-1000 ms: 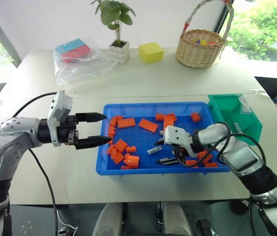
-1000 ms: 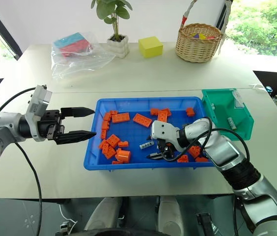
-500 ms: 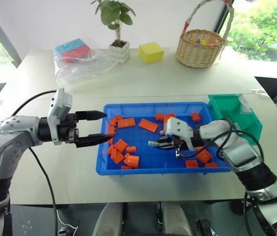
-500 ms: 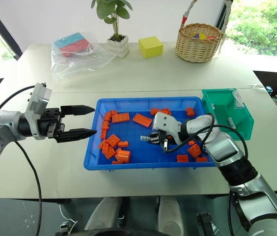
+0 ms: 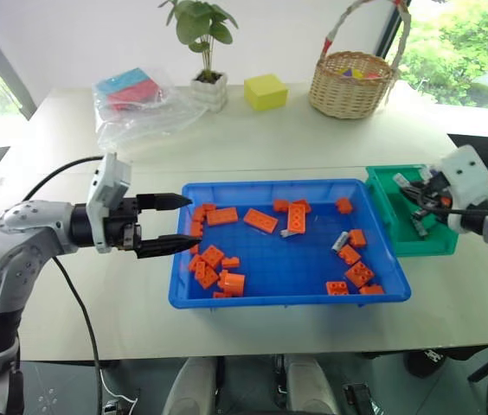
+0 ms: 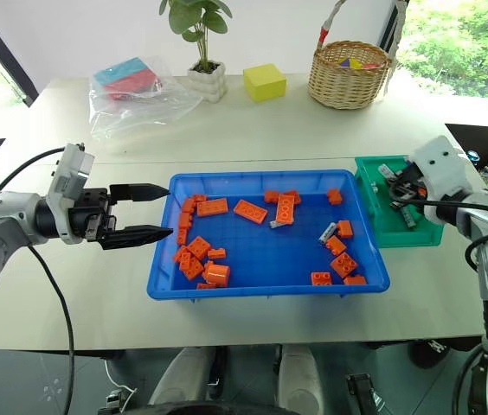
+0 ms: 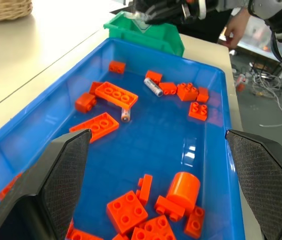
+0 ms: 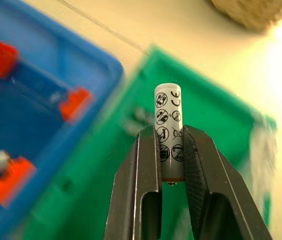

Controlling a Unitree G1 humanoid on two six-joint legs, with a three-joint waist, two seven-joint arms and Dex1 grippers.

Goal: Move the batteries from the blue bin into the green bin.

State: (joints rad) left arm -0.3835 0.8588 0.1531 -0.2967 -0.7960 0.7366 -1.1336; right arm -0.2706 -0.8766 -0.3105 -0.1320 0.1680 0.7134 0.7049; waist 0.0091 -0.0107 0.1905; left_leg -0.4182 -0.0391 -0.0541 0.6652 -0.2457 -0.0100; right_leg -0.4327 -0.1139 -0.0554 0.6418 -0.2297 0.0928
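Right gripper (image 8: 171,165): two smooth black fingers clenched on a battery (image 8: 167,131), a pale cylinder printed with small warning symbols, standing upright between them; at the right of the head views it hangs over the green bin (image 5: 437,243).
Left gripper (image 5: 173,224): tapered black fingers (image 5: 164,202) spread apart, holding nothing, level at the blue bin's left wall, centre-left of the frame.
Blue bin (image 5: 287,297): glossy, shallow, rectangular plastic tray, centre of the frame, scattered with studded orange bricks (image 5: 261,220).
Batteries left in it: two short silvery cylinders, one (image 7: 153,86) near the right wall, one (image 7: 125,115) beside a long brick.
Green bin: deep green plastic, touching the tray's upper right corner; another battery (image 6: 405,216) lies inside.
Table (image 5: 313,138): matte, pale.
Far edge: woven wicker basket (image 5: 351,84), yellow block (image 5: 266,91), potted plant (image 5: 205,52), crinkled clear bag (image 5: 136,99).
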